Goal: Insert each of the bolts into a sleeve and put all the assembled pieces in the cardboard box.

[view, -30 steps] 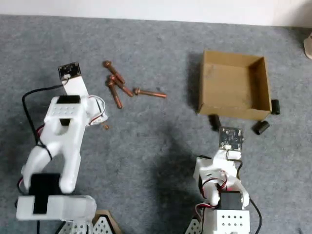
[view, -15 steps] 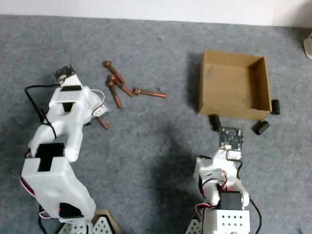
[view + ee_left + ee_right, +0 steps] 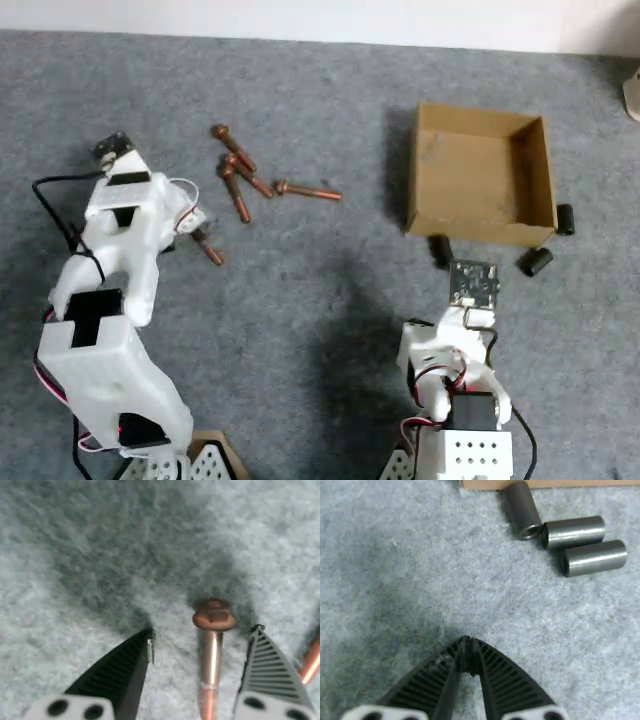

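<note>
A copper bolt (image 3: 214, 630) lies on the grey carpet between the spread fingers of my left gripper (image 3: 202, 633), which is open and low over it. From above, this bolt (image 3: 208, 248) pokes out beside the left gripper (image 3: 193, 230). Several more bolts (image 3: 245, 175) lie loose just beyond, one of them (image 3: 308, 189) off to the right. My right gripper (image 3: 466, 652) is shut on nothing, short of three dark sleeves (image 3: 572, 531) on the carpet. The cardboard box (image 3: 482, 232) stands at the right, with sleeves (image 3: 438, 250) along its near side.
Another bolt's shank (image 3: 311, 660) lies just outside one left finger. A sleeve (image 3: 566, 218) sits by the box's right corner and another (image 3: 535, 262) in front of it. The box's edge (image 3: 545, 484) borders the sleeves in the right wrist view.
The left arm has swung leftward and its wrist has turned, bringing the gripper down around the single bolt near it. The right arm has not moved.
</note>
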`<control>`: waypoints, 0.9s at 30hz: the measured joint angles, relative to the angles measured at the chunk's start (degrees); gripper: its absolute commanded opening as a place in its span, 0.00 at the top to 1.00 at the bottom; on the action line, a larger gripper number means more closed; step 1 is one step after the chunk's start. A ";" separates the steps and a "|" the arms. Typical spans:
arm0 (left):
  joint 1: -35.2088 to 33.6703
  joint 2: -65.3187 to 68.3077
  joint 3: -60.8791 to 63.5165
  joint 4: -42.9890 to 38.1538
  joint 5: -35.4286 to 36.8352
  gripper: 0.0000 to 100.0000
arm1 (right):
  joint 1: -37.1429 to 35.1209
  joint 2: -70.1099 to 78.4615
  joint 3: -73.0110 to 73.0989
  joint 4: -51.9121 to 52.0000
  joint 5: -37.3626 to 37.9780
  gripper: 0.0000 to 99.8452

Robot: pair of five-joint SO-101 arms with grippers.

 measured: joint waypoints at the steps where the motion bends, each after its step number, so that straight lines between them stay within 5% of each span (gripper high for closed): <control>1: 0.00 0.18 0.00 0.00 0.79 0.82 | 0.00 0.00 0.00 0.00 0.00 0.99; 5: -0.09 0.18 -0.26 -0.18 2.64 0.99 | 0.00 0.00 0.00 0.00 0.00 0.99; 18: 2.90 0.70 -1.05 -1.93 2.55 0.97 | 0.00 0.00 0.00 0.00 0.00 0.99; 27: 11.52 0.79 -4.22 10.99 -11.08 0.99 | 0.00 0.00 0.00 -0.26 0.00 0.99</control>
